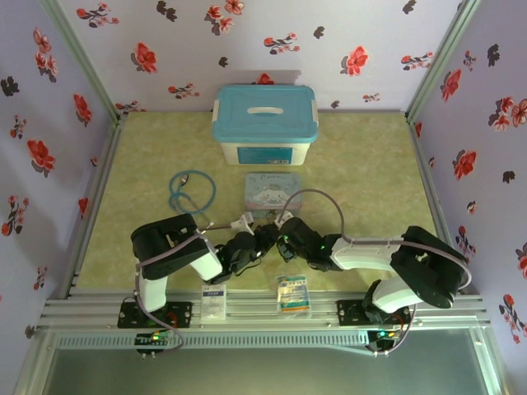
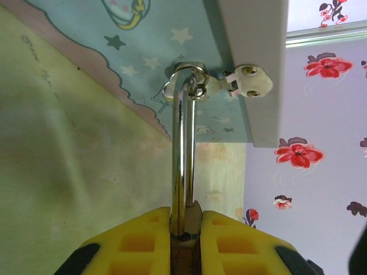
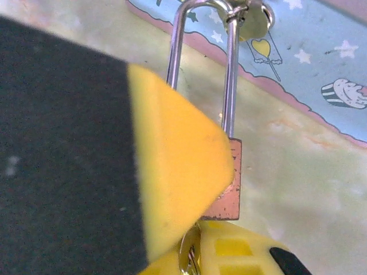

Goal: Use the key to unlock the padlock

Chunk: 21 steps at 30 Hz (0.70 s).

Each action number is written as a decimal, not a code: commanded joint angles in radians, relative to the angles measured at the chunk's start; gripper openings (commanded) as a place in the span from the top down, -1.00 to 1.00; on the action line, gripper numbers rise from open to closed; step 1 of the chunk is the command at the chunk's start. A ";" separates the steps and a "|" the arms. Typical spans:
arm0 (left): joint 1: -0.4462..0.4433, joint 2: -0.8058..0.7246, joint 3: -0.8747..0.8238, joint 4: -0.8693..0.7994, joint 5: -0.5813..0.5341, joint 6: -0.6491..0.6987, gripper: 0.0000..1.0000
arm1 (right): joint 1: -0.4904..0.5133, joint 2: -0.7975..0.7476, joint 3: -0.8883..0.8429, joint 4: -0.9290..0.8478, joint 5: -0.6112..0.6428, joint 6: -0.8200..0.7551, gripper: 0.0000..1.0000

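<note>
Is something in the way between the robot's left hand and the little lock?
No, nothing visible is. The left gripper is shut right on the padlock, squeezing it from both sides.

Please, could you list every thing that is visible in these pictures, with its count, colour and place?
storage box: one, white with teal lid, far centre of table.
cartoon tin: one, light blue, in front of the box.
stethoscope: one, teal, left of the tin.
packets: two, whitish, near edge.
padlock: one, coppery body, silver shackle, held near the tin.
rings: small, silver, on the shackle top.
table: one, yellow-green.
left gripper: yellow pads, shut on the padlock.
right gripper: yellow pads, beside the padlock; state unclear.
</note>
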 commanded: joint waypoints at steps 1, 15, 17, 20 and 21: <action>-0.006 -0.031 -0.001 0.081 0.020 0.008 0.93 | -0.038 0.022 -0.030 0.175 -0.212 0.113 0.78; 0.015 -0.036 -0.027 0.081 0.013 0.039 0.96 | -0.091 0.033 -0.084 0.263 -0.341 0.193 0.73; 0.018 -0.040 -0.033 0.079 0.009 0.045 1.00 | -0.095 0.021 -0.091 0.251 -0.329 0.193 0.56; 0.022 -0.049 -0.053 0.079 -0.008 0.044 1.00 | -0.117 -0.040 -0.092 0.164 -0.328 0.195 0.18; 0.022 -0.053 -0.063 0.079 -0.012 0.046 1.00 | -0.131 -0.078 -0.096 0.123 -0.320 0.196 0.11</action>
